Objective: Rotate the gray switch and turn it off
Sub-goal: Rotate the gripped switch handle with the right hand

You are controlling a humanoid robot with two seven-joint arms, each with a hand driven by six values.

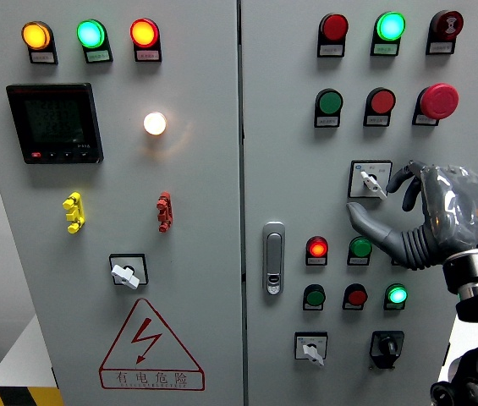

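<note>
A gray rotary switch point(370, 179) sits on a white square plate on the right cabinet door, with its light knob pointing up-left. My right hand point(377, 201), wrapped in clear plastic, hovers just right of and below it. The thumb point(364, 223) stretches out under the plate. The index finger point(403, 178) curls beside the plate's right edge. The hand is open and holds nothing, and the knob shows fully with no finger on it. The left hand is out of view.
Similar rotary switches sit on the left door point(127, 272) and at the lower right point(310, 348), next to a black one point(387, 347). Indicator lamps and push buttons surround the hand. A red mushroom button point(438, 101) sits above, and a door handle point(273, 258) stands left of the lamps.
</note>
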